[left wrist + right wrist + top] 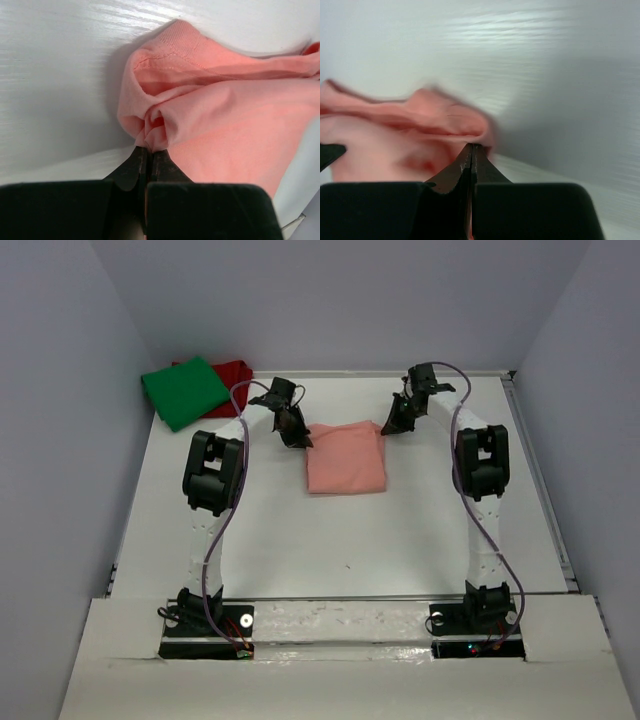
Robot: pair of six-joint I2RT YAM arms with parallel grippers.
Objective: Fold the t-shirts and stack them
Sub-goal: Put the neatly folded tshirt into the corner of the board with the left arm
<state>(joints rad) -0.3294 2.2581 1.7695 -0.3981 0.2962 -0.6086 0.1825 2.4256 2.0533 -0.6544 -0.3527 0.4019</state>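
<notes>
Left gripper (148, 151) is clamped tight on a bunched far corner of the salmon-pink tee (345, 460), soft knit with a stitched seam, folded into a rectangle mid white table (420, 540). Right gripper (471, 147) is closed too, nipping the other far corner, though that view is blurred.

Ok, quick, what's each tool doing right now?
Left tool: closed, pinching the pink tee.
Right tool: closed on the same tee's edge; view blurred.
</notes>
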